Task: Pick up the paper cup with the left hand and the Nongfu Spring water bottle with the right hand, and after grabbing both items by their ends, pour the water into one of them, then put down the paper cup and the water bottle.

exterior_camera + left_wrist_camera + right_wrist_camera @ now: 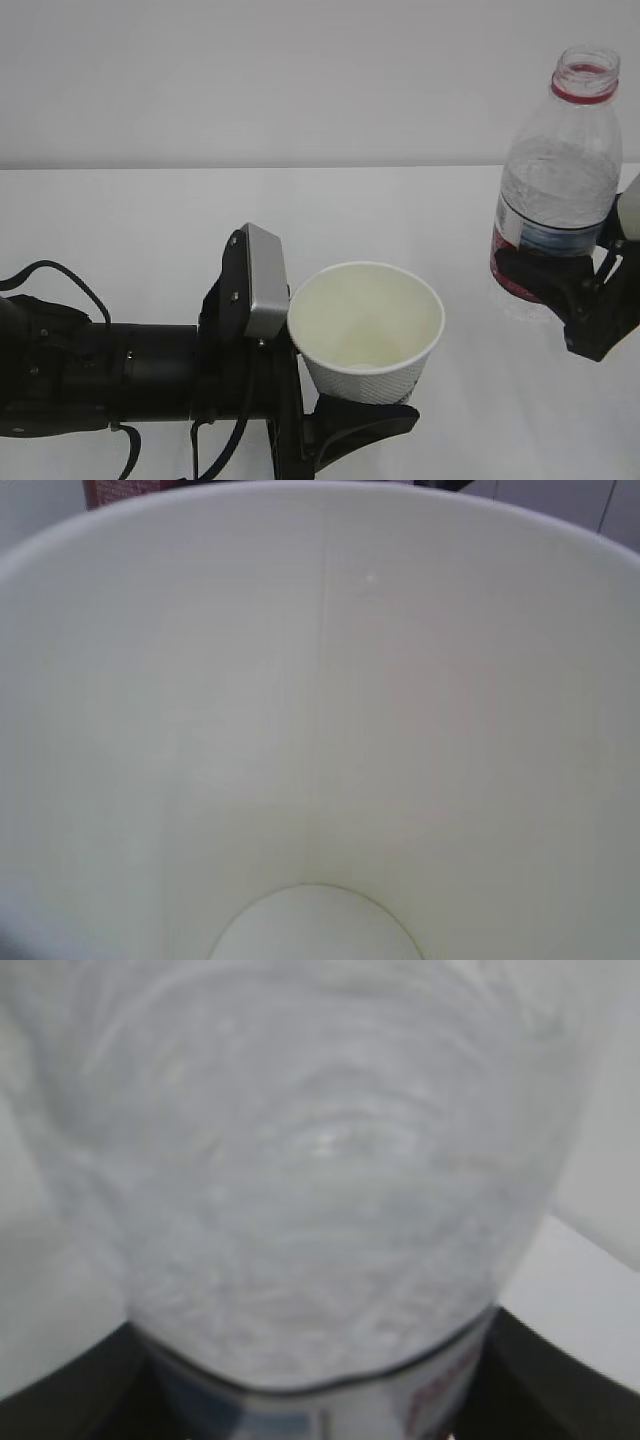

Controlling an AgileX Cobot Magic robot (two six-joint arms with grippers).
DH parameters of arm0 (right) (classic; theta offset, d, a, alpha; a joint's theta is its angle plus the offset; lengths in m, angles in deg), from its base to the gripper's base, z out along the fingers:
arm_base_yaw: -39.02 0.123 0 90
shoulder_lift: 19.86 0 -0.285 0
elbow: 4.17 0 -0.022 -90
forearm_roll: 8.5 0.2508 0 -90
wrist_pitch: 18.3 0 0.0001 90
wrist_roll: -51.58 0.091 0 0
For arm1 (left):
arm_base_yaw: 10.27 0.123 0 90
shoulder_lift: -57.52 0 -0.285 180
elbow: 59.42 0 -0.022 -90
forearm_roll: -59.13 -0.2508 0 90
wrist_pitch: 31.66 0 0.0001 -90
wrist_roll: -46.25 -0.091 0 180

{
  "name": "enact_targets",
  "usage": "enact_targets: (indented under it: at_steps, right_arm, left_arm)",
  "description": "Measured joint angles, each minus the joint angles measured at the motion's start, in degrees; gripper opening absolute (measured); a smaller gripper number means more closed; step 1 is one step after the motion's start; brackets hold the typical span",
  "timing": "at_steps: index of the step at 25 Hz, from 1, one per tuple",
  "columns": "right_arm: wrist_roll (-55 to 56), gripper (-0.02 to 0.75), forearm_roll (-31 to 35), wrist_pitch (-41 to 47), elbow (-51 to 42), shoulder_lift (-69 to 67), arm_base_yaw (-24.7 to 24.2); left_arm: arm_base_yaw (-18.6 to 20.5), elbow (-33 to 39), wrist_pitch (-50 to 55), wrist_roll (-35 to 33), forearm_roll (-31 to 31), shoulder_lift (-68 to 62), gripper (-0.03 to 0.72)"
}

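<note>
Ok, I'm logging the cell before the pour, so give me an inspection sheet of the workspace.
Surface: white table, bare where visible.
Job's things: paper cup upright, mouth open, looks empty inside; Nongfu Spring water bottle about upright, uncapped, off to the cup's right.
Clutter: nothing seen.
Grippers: left hand grips the cup near its base; right hand grips the bottle at its lower part.
Cables: black cables looped along the left arm.
Surroundings: plain white wall.
</note>
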Motion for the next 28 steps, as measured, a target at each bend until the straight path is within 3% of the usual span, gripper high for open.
enact_targets:
  at_steps: [28]
  right_arm:
    - [-0.21,0.495,-16.08,5.22,8.22,-0.17,0.00]
  left_arm:
    - [0.00,0.00,0.00,0.17,-0.08,0.00,0.592]
